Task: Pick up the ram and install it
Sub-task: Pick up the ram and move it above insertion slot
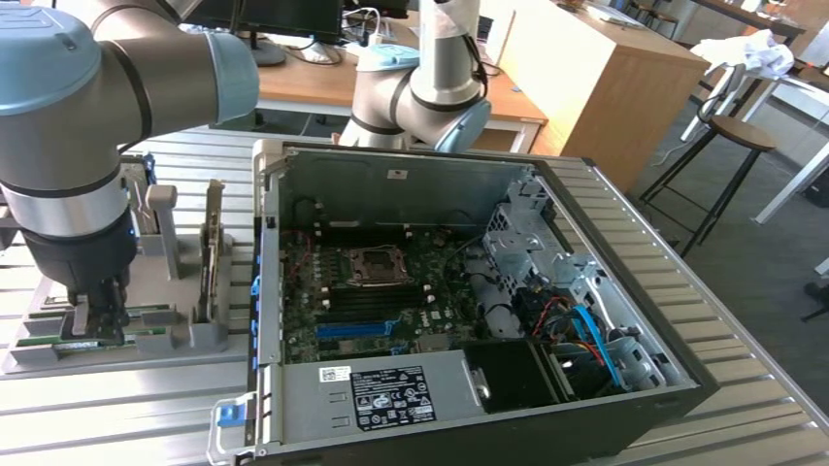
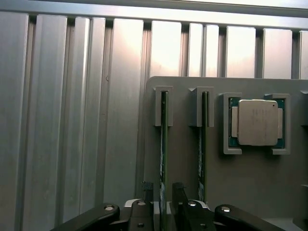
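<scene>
The ram [image 2: 163, 134] is a thin green stick standing on edge in a slot of the grey holder [image 2: 183, 168]. A second, alike stick [image 2: 203, 139] stands in the slot beside it. My gripper [image 2: 163, 190] is open and straddles the first stick, with one dark finger [image 2: 148, 192] on each side and a small gap to the board. In the exterior view the gripper [image 1: 93, 325] reaches straight down into the holder [image 1: 194, 335] at the exterior view's left, beside the open computer case [image 1: 453, 291].
A processor chip [image 2: 257, 122] sits in a pocket of the holder near the sticks. An upright expansion card [image 1: 214, 252] stands in the holder between my arm and the case wall. Inside the case lie the motherboard with a blue slot [image 1: 352, 328], cables and a power supply [image 1: 376, 388].
</scene>
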`<state>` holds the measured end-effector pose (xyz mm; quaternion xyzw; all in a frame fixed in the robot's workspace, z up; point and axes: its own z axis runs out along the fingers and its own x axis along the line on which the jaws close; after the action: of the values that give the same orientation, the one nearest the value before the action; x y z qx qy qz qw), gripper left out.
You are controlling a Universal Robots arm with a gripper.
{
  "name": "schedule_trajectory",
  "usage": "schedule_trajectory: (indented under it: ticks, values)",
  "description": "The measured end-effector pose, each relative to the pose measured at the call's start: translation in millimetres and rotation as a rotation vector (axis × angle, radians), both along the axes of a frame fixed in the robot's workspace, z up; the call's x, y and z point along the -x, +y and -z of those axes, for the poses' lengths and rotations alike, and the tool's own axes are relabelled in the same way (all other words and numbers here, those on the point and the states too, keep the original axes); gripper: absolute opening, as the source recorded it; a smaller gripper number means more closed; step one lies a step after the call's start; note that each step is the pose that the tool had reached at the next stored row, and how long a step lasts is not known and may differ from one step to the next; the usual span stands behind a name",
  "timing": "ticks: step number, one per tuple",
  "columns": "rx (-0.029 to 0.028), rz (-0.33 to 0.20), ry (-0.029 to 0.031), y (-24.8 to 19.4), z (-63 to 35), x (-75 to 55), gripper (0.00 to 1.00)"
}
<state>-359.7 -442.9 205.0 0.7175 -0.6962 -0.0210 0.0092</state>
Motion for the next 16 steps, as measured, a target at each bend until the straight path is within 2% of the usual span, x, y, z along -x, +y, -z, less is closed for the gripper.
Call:
schedule_trajectory:
  ticks: [16]
  values:
    - [0.0001, 0.0, 0.0001, 0.0, 2.2, -2.7, 0.3]
